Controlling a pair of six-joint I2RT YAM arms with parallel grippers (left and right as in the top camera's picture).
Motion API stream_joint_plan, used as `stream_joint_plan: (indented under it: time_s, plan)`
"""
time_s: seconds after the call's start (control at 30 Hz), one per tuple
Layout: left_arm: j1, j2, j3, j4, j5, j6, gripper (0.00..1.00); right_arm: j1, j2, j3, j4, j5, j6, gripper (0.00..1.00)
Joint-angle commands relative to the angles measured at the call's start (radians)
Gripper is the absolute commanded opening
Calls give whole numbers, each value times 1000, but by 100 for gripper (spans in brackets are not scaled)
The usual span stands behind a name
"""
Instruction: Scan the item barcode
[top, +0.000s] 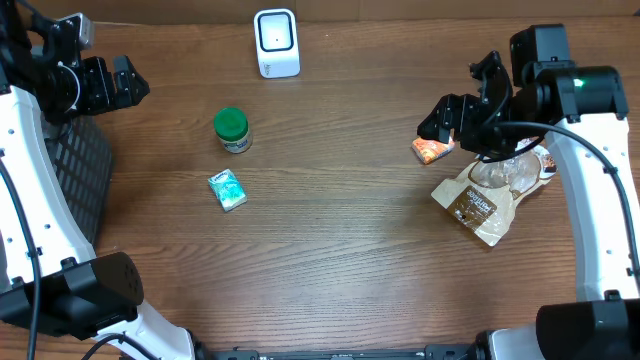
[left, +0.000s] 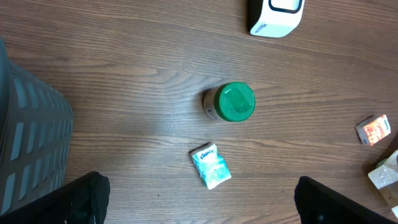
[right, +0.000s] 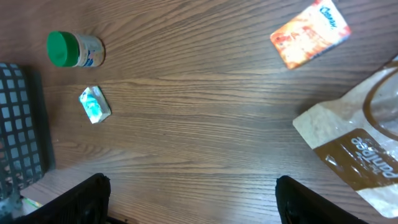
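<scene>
Orange and flat, the packet (top: 431, 150) lay right of centre on the worktop (top: 350, 250), beside my open, empty right pincer (right: 199, 199); I judged it light, bendy, best pinched across its narrow sides.

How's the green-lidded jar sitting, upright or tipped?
Upright: the green-lidded jar shows its full round lid from overhead and from the left wrist view, with only a strip of its side visible.

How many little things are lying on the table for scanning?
4: a green-lidded jar left of centre, a small teal tissue packet just below it, an orange snack packet and a brown-and-beige bag at right. The right arm may hide more.
</scene>
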Motion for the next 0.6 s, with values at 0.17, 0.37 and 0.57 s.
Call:
stream_joint_plan:
  time_s: [0.17,0.37,0.57]
  plan:
    - [3,-19,20,-2,1,19,99,55,-5,12,28,7,-13,83]
    - [3,-19,20,-2,1,19,100,58,-5,12,26,6,-13,83]
    - [3,-19,20,-2,1,19,99,58,-4,12,26,6,-13,83]
